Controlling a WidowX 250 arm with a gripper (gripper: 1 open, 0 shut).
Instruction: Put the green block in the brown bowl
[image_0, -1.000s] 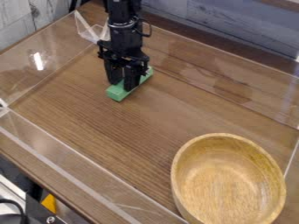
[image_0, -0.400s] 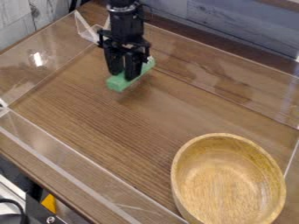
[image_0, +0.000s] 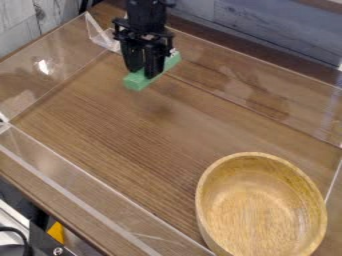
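Green block (image_0: 135, 84) is clasped mid-length by the end effector (image_0: 150, 69), likely for balance. Wooden bowl (image_0: 261, 222) sits upright, well apart from it.

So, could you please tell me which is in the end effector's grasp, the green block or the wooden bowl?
The green block: the small bar in the end effector. The large, round wooden bowl sits apart from both.

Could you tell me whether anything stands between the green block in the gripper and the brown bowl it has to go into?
Nothing visible does: between the green block, gripped around the middle by the gripper, and the brown bowl, only bare wooden tabletop shows.
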